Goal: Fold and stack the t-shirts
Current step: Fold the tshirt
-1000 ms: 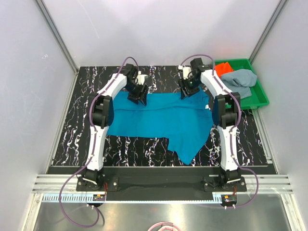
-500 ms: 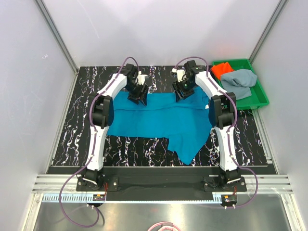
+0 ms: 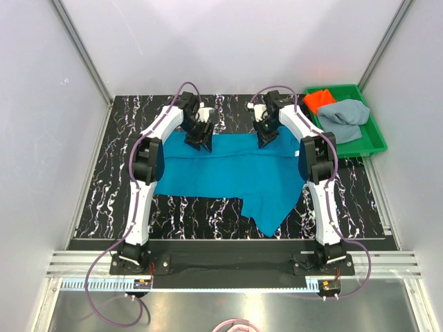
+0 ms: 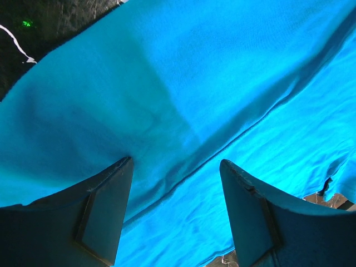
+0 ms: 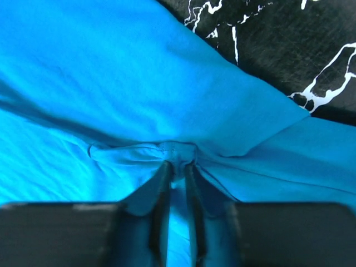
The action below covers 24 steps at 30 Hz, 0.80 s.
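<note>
Teal cloth is now caught in the right jaws. A second ago they stood spread, further towards the tray (image 3: 377, 144); since then they have slid along the far hem towards the left jaws and closed. In the wrist view they are almost pressed together, pinching a small raised ridge of the teal shirt (image 3: 228, 169) where a seam bunches up. Just past their tips a smooth fold runs across, and beyond that, up and to the right, lies the bare black marbled counter (image 3: 104, 180).

The left jaws have not changed over the same second. They stay spread wide at the far left part of the same hem. Teal cloth fills the gap between them and runs on ahead, with a crease line passing diagonally through the gap. I cannot tell whether their tips press the cloth or sit just above it.

The teal shirt lies flat on the counter with its long axis running from one pair of jaws to the other and onward to both sides. One flap hangs off the long body and points back towards the arm bases, on the right jaws' side.

Well off to the outer side of the right jaws, the orange shirt (image 3: 318, 100) and grey shirt (image 3: 347, 116) lie crumpled together in the tray.
</note>
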Tool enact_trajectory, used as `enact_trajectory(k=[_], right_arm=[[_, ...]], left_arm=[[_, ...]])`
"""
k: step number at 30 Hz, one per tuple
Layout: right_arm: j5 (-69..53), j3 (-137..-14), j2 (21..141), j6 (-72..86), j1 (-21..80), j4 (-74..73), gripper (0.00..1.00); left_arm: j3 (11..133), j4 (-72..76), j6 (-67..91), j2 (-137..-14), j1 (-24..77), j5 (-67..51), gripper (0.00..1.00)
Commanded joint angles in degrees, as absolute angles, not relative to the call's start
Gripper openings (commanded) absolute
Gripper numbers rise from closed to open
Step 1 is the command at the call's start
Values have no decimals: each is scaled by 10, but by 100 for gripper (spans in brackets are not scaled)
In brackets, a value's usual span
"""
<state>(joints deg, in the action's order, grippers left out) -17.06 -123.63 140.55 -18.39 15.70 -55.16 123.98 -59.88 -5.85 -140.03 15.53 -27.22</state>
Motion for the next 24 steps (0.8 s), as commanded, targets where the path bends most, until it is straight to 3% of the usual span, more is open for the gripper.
enact_trajectory(k=[1, 4, 7, 11, 14, 24], right_arm=[[-161, -1265, 1396, -187, 158, -541, 17], [-151, -1253, 1376, -187, 160, -537, 3], [-136, -1235, 1341, -186, 170, -535, 1], [-142, -1194, 1294, -171, 185, -541, 7], [-154, -1148, 1260, -156, 201, -541, 18], [-143, -996, 1145, -127, 275, -530, 21]], left_arm=[[1239, -589, -54, -1400, 158, -288, 69], [1240, -589, -54, -1400, 158, -289, 69], [1246, -589, -54, -1404, 158, -290, 69], [1257, -588, -53, -1408, 157, -294, 69], [1261, -589, -50, -1407, 157, -297, 69], [1262, -584, -49, -1405, 156, -300, 69]])
